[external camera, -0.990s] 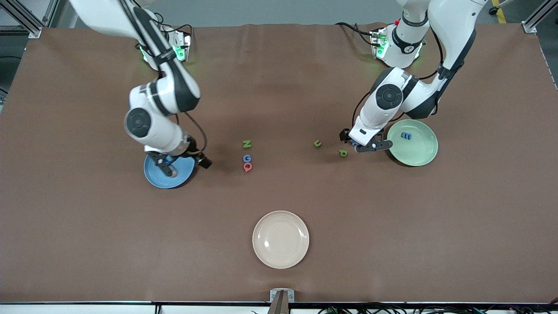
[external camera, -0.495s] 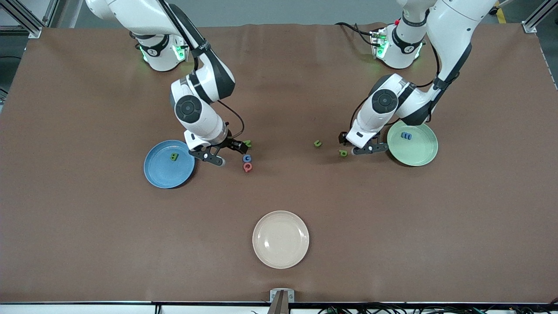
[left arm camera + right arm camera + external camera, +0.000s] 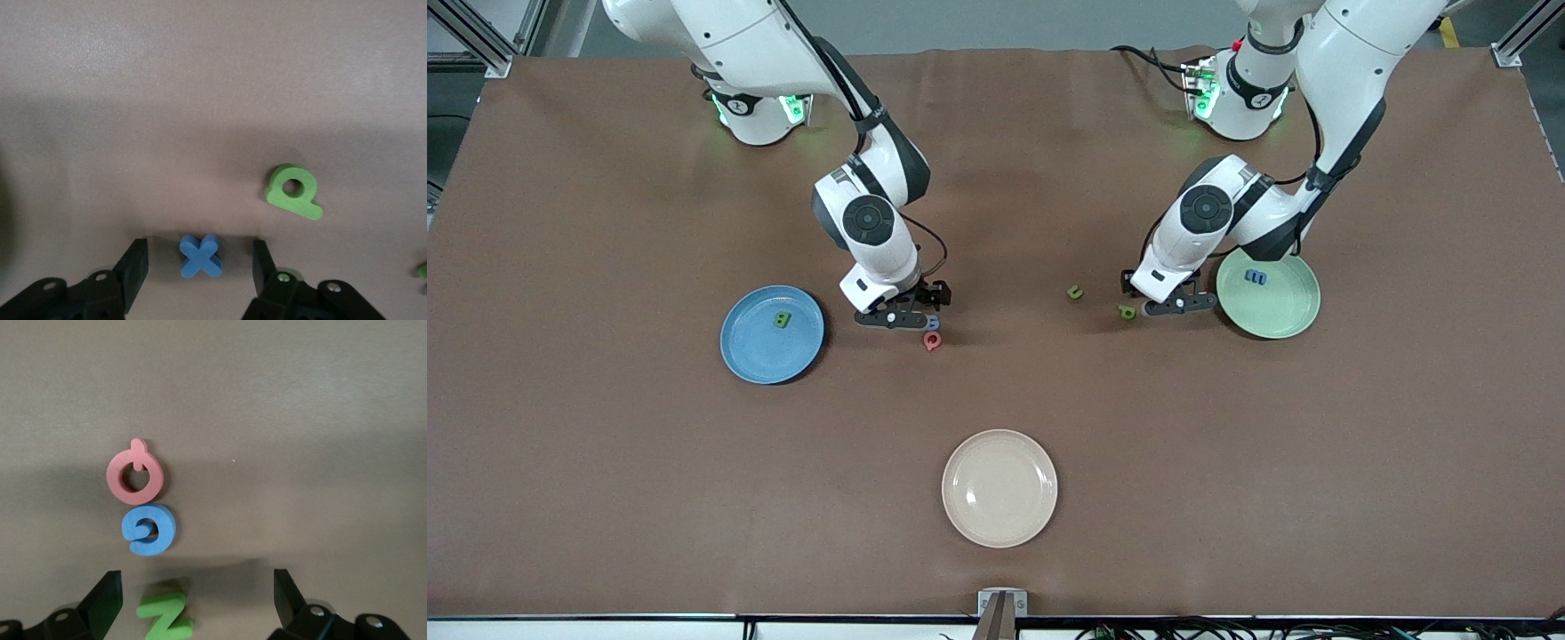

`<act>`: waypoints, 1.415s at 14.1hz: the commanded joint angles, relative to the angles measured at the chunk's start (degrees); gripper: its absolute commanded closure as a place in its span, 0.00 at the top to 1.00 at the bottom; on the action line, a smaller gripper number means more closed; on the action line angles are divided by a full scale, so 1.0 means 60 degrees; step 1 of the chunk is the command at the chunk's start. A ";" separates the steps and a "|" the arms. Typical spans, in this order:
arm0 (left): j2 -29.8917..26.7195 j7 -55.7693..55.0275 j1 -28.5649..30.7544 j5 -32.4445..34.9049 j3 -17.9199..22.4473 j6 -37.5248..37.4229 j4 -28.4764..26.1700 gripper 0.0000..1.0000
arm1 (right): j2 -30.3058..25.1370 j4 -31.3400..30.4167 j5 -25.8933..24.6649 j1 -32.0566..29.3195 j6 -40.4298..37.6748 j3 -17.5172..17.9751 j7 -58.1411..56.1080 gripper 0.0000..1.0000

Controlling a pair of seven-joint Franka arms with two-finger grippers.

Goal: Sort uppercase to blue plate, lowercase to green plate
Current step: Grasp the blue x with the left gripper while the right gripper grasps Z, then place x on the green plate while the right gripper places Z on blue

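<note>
My left gripper (image 3: 200, 248) is down at the table with its fingers open on either side of the blue x (image 3: 200, 255). A gap shows on each side of the letter. The green p (image 3: 293, 193) lies close by, with the u (image 3: 1075, 292) farther toward the right arm's end. The blue m (image 3: 1256, 277) rests on the green plate (image 3: 1272, 313). My right gripper (image 3: 197, 587) stands wide open over the green N (image 3: 165, 617), with the blue G (image 3: 148, 529) and pink Q (image 3: 135, 477) beside it. A green B (image 3: 783, 320) lies on the blue plate (image 3: 756, 351).
A cream plate (image 3: 1000, 488) sits near the front edge of the brown table, well nearer the front camera than the letters. The two arms' bases stand along the back of the table.
My right gripper has swung from over the blue plate to over the N, and the B now shows on that plate. My left gripper's fingers have drawn in around the x.
</note>
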 commanded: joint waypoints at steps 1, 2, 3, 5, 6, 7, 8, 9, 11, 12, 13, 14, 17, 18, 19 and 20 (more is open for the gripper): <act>0.0065 -0.0374 0.0082 0.0376 -0.0018 0.0103 0.0005 0.61 | -0.0110 -0.0255 -0.0126 0.0080 0.0191 -0.0060 -0.0103 1.00; 0.0065 -0.0389 0.0082 0.0376 -0.0018 0.0103 0.0005 0.54 | -0.0124 -0.0329 -0.0082 0.0124 0.0191 -0.0060 -0.0089 1.00; 0.0065 -0.0389 0.0082 0.0376 -0.0018 0.0103 0.0005 0.49 | -0.0139 -0.0373 -0.0082 0.0182 0.0177 -0.0045 -0.0001 1.00; 0.0065 -0.0461 0.0067 0.0376 -0.0018 0.0103 0.0005 0.38 | -0.0182 -0.0476 -0.0053 0.0256 0.0176 0.0071 0.0335 1.00; 0.0065 -0.0505 0.0067 0.0376 -0.0018 0.0103 0.0005 0.33 | -0.0197 -0.0490 -0.0053 0.0271 0.0162 0.0203 0.0496 1.00; 0.0065 -0.0593 0.0067 0.0376 -0.0018 0.0103 0.0005 0.28 | -0.0183 -0.0606 -0.0053 0.0300 0.0191 0.0218 0.0541 1.00; 0.0065 -0.0695 0.0067 0.0376 -0.0018 0.0103 0.0019 0.24 | -0.0197 -0.0724 -0.0053 0.0387 0.0264 0.0219 0.0556 1.00; 0.0065 -0.0754 0.0052 0.0376 -0.0018 0.0103 0.0019 0.21 | -0.0226 -0.0754 -0.0024 0.0446 0.0322 0.0219 0.0629 1.00; -0.0008 -0.0799 0.0081 0.0391 -0.0018 0.0103 0.0019 0.16 | -0.0227 -0.0754 -0.0023 0.0636 0.0323 0.0219 0.0951 1.00; -0.0081 -0.0770 0.0111 0.0391 -0.0018 0.0060 0.0019 0.15 | -0.0241 -0.0769 -0.0023 0.0666 0.0337 0.0219 0.0952 0.99; -0.0212 -0.0726 0.0241 0.0405 -0.0033 0.0001 0.0019 0.15 | -0.0241 -0.0754 -0.0023 0.0666 0.0352 0.0219 0.0952 0.98; -0.0402 -0.0668 0.0402 0.0435 -0.0062 -0.0130 0.0019 0.15 | -0.0241 -0.0754 -0.0023 0.0652 0.0425 0.0219 0.0937 0.98; -0.1119 0.0338 0.0811 0.0420 -0.0121 -0.0962 -0.0025 0.14 | -0.0198 -0.0739 -0.0038 0.0637 0.0776 0.0204 0.0908 0.97; -0.1281 0.0909 0.1104 0.0406 -0.0237 -0.1227 -0.0054 0.14 | -0.0183 -0.0739 -0.0038 0.0637 0.0922 0.0189 0.0879 0.96; -0.1471 0.1437 0.1571 0.0391 -0.0485 -0.1288 -0.0199 0.14 | -0.0183 -0.0725 -0.0096 0.0622 0.1010 0.0189 0.0820 0.94; -0.1618 0.1877 0.2083 0.0391 -0.0777 -0.1288 -0.0302 0.14 | -0.0183 -0.0725 -0.0155 0.0579 0.1055 0.0175 0.0791 0.94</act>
